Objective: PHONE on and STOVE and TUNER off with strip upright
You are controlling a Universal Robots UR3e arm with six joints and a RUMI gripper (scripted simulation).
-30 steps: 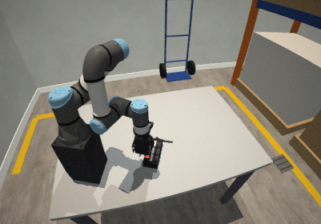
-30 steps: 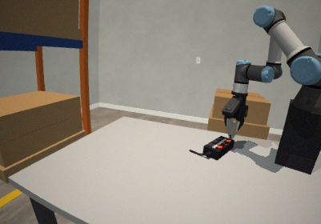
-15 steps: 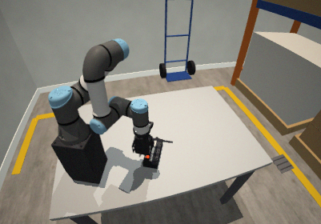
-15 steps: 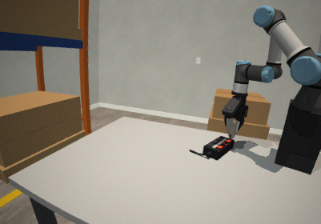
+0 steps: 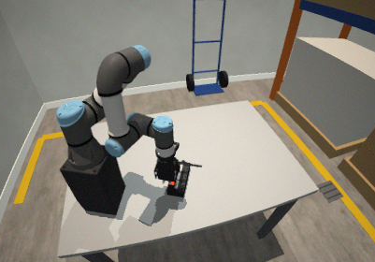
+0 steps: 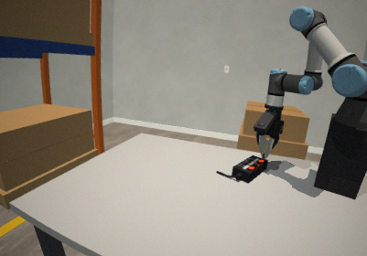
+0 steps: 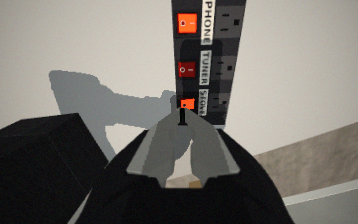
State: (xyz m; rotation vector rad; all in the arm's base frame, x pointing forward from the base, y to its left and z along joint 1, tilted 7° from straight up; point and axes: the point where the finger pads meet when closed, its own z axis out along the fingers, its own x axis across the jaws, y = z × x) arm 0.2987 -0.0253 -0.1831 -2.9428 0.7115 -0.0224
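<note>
A black power strip (image 5: 180, 179) (image 6: 249, 170) (image 7: 220, 60) lies right way up on the white table (image 5: 239, 150) (image 6: 161, 201), labels facing up. In the wrist view its PHONE switch (image 7: 187, 23) glows bright orange, the TUNER switch (image 7: 186, 69) is dark red, and the STOVE switch (image 7: 187, 103) is bright orange. My gripper (image 7: 182, 108) (image 5: 169, 180) (image 6: 264, 156) is shut and empty. Its closed fingertips sit right at the STOVE switch, at the strip's near end.
The arm's black base (image 5: 92, 182) (image 6: 346, 155) stands on the table beside the strip. A short cable (image 5: 192, 164) (image 6: 225, 174) sticks out of the strip's far end. A blue hand truck (image 5: 208, 70), shelving and cardboard boxes (image 6: 33, 137) stand off the table.
</note>
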